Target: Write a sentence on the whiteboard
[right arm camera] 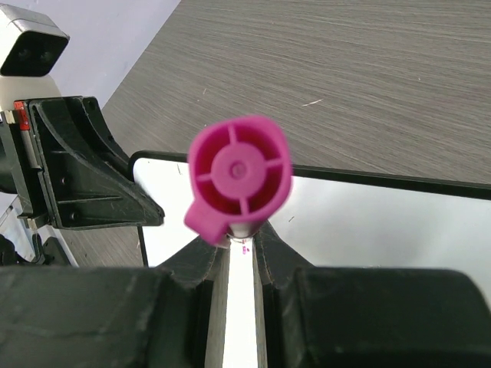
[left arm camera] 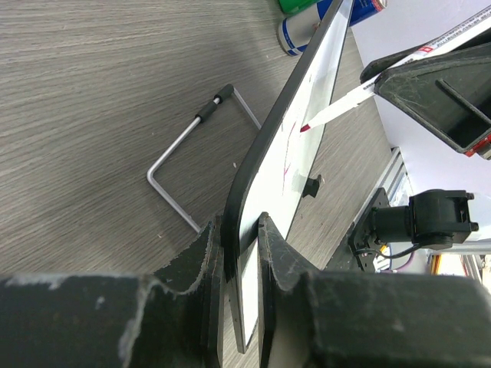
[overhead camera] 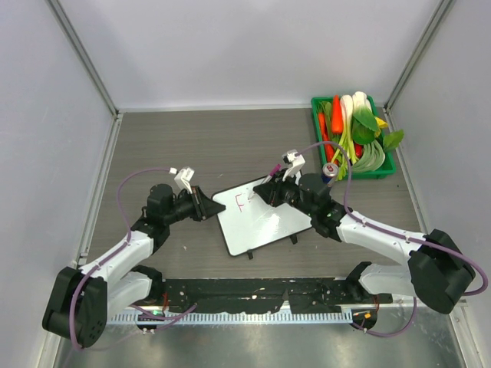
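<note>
Writing step: sentence (overhead camera: 242,202) only just begun on the whiteboard (overhead camera: 268,222).
The left gripper (overhead camera: 207,205) has its jaws narrow, clamped on the board's left edge. The board sits mid-table (overhead camera: 192,146) and appears tilted. The right gripper (overhead camera: 265,192) has its jaws closed on a pink marker (right arm camera: 239,172), whose tip is at the first pink strokes. The next move likely calls for steady tip contact, rightward travel and a firm board.

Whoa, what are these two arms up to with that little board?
They're writing on it. The left tool is clamped on the edge of the whiteboard, holding it. The right tool grips a pink marker, with its tip at the board's surface. Only the first pink strokes are there, so the sentence has barely begun.
</note>
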`<state>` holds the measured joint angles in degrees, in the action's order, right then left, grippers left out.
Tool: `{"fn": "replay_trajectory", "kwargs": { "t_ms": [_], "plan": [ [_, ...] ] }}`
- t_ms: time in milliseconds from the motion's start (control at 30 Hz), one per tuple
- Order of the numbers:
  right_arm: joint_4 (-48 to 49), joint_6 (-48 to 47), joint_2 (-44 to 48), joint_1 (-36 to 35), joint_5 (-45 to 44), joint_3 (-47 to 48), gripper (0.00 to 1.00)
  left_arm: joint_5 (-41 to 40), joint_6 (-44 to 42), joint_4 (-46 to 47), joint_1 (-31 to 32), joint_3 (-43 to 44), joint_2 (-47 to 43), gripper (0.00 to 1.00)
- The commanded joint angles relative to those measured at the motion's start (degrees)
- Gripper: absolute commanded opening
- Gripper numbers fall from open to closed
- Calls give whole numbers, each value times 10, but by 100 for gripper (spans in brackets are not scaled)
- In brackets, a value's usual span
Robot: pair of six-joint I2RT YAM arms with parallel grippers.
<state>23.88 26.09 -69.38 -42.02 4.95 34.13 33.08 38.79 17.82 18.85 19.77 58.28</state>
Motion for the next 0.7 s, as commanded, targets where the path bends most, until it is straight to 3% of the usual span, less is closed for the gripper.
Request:
{"fn": "replay_trajectory", "kwargs": {
  "t_ms": [0, 667],
  "plan": [
    [23, -1, 14, -3, -11, 9, 1, -60, -66, -31, -3, -14, 9, 0],
    [16, 4, -9, -3, -6, 4, 1, -57, -67, -26, -3, -12, 13, 0]
  ]
}}
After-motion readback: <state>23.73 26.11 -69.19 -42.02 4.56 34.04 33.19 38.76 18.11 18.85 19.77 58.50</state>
